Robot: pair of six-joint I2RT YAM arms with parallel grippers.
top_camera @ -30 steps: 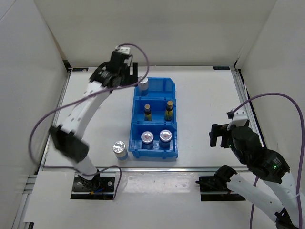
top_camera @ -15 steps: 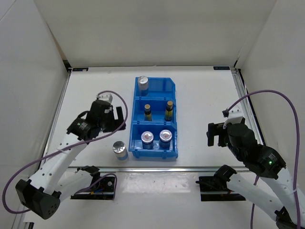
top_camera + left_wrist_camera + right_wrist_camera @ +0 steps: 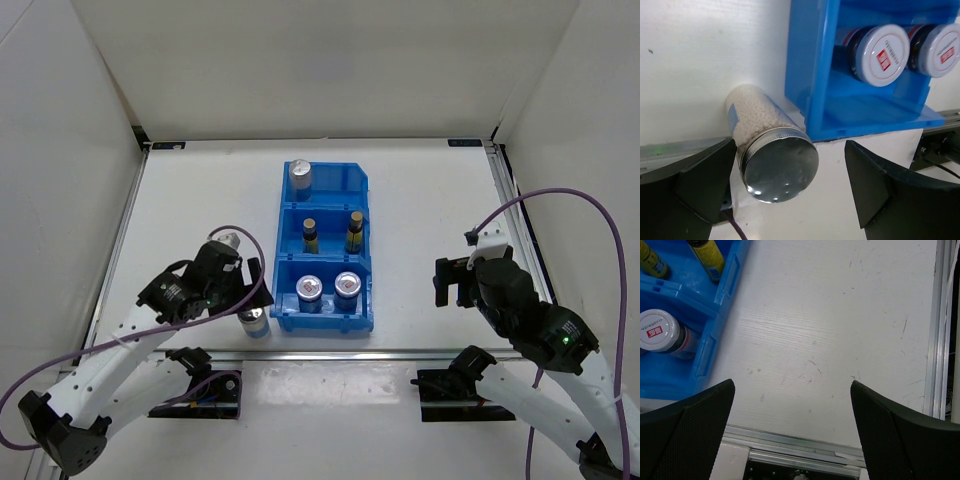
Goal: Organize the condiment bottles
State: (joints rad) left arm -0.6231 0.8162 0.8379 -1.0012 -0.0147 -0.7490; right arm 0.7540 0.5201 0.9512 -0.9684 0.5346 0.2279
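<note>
A blue bin (image 3: pixel 325 323) holds one silver-capped shaker (image 3: pixel 300 175) in its far compartment. Two amber bottles (image 3: pixel 310 235) (image 3: pixel 354 232) stand in the middle one and two red-and-white jars (image 3: pixel 310 291) (image 3: pixel 347 287) in the near one. A second shaker (image 3: pixel 254 321) stands on the table by the bin's near left corner. My left gripper (image 3: pixel 250 292) hovers over it, open. In the left wrist view the shaker's cap (image 3: pixel 779 164) lies between the fingers, close to the left one, untouched. My right gripper (image 3: pixel 452 283) is open above bare table to the right of the bin.
The bin's left wall (image 3: pixel 810 75) stands right beside the loose shaker. A metal rail (image 3: pixel 805 442) runs along the table's near edge, just below both grippers. White walls enclose the table at the left, back and right.
My left arm has drawn back from the bin's far left corner to the near left, and now hangs over the loose shaker. The right gripper has barely shifted.
</note>
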